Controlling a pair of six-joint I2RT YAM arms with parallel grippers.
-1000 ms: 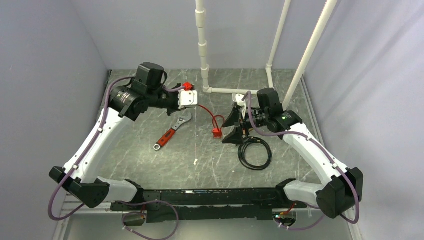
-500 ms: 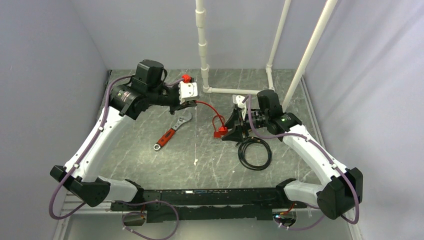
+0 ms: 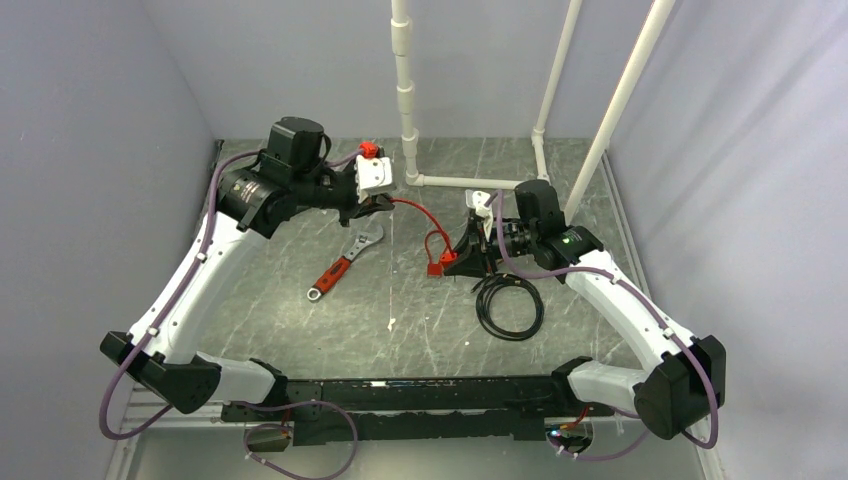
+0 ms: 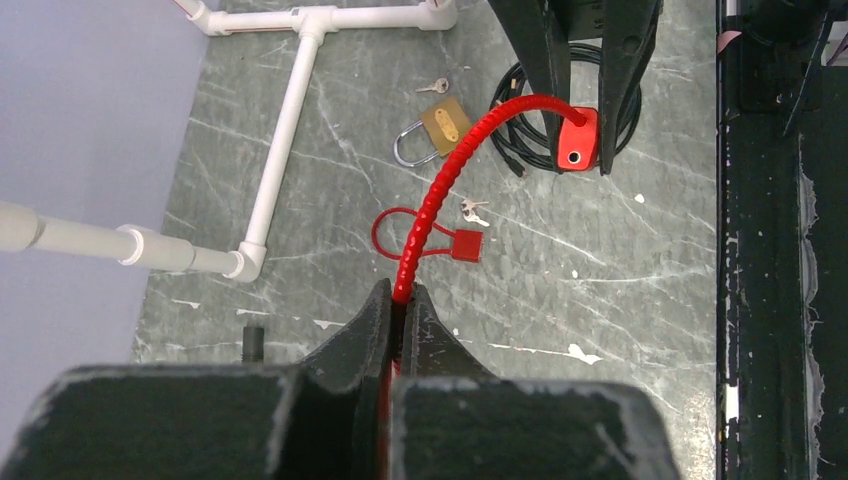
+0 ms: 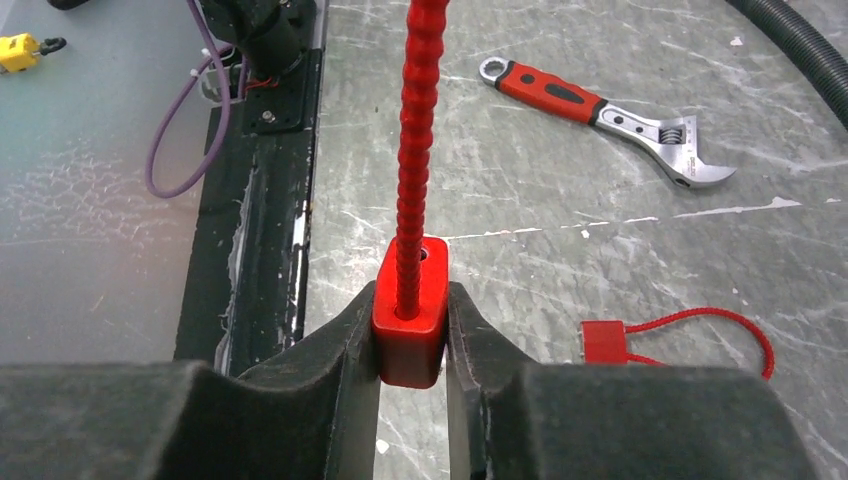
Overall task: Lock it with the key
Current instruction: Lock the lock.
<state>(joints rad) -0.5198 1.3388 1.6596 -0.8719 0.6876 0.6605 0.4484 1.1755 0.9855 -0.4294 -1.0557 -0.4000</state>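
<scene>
A red cable lock runs between my two grippers. My left gripper (image 4: 400,297) is shut on its ribbed red cable (image 4: 450,165), well above the table. In the right wrist view my right gripper (image 5: 411,300) is shut on the lock's red block body (image 5: 410,325), with a pad pressed on each side. The cable (image 5: 418,120) enters the block's top. From above, the left gripper (image 3: 385,203) and right gripper (image 3: 447,262) stand apart with the cable (image 3: 415,212) arching between them. A brass padlock (image 4: 440,125) lies on the table, with a small key (image 4: 433,85) beside it and another key (image 4: 472,210) nearer.
A thin red cable seal (image 4: 466,245) lies below the held cable. A red-handled adjustable wrench (image 3: 345,262) lies mid-table. A black cable coil (image 3: 510,305) sits by the right arm. White PVC pipes (image 3: 405,90) rise at the back and one (image 4: 285,120) runs along the floor.
My right gripper has closed onto the red block body. The left gripper has lifted slightly back and left with the cable.
</scene>
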